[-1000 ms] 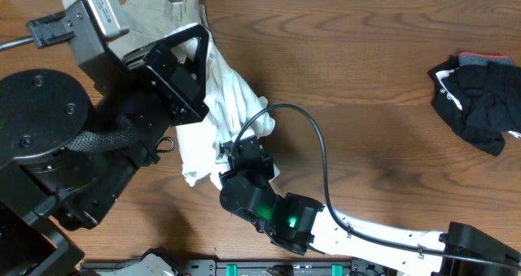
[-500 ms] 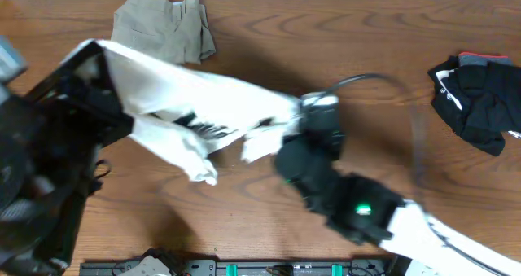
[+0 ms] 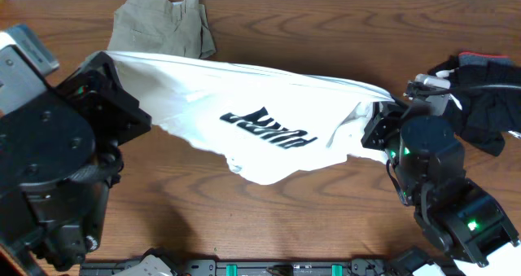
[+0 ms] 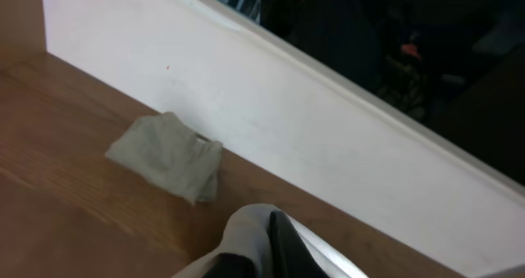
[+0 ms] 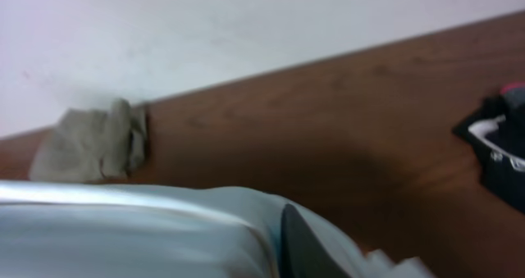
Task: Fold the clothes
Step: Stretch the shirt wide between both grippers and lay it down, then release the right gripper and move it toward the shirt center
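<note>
My left gripper (image 3: 112, 63) and right gripper (image 3: 379, 120) each clamp an end of the white T-shirt (image 3: 269, 105), stretched between them over the wooden table (image 3: 326, 32).

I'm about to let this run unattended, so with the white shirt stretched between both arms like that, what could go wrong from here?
The white T-shirt is stretched between the arms with its lower edge bunched, so it may land creased. Its left end is high above the table and could be laid over the khaki trousers. The right gripper is well above the black garment but might snag it if lowered there.
</note>
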Available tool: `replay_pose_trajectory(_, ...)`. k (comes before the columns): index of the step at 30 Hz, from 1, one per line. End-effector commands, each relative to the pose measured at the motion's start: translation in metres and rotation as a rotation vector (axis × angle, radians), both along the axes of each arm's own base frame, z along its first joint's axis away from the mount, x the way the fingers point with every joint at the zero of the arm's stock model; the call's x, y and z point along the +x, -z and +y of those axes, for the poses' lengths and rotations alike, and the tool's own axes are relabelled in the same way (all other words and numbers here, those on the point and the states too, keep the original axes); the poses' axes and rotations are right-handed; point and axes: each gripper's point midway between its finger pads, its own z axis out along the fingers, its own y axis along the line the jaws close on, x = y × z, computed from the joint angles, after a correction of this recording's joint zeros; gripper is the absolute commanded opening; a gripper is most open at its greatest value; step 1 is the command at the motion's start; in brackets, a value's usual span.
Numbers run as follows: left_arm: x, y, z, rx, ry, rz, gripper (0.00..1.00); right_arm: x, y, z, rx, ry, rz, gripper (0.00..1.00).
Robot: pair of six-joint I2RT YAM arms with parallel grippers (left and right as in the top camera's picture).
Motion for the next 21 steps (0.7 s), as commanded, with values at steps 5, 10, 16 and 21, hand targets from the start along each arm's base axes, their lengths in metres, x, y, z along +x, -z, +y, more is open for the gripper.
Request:
replay_pose_trajectory(5,0.0,0.008,0.027,0.09,-0.155,0.028,0.06,0.012,0.024,-0.022,-0.008,0.065,0.093,0.26)
replay_pose_trajectory(10,0.015,0.028,0.019,0.17,-0.182,0.115,0.06,0.019,0.033,-0.044,-0.015,0.139,0.127,0.33)
replay_pose_trajectory(16,0.027,0.04,0.033,0.218,-0.271,0.173,0.06,0.022,0.053,-0.1,-0.061,0.303,0.21,0.43)
replay_pose_trajectory(21,0.027,0.04,0.051,0.211,-0.34,0.181,0.06,0.024,0.065,-0.136,-0.099,0.387,0.265,0.52)
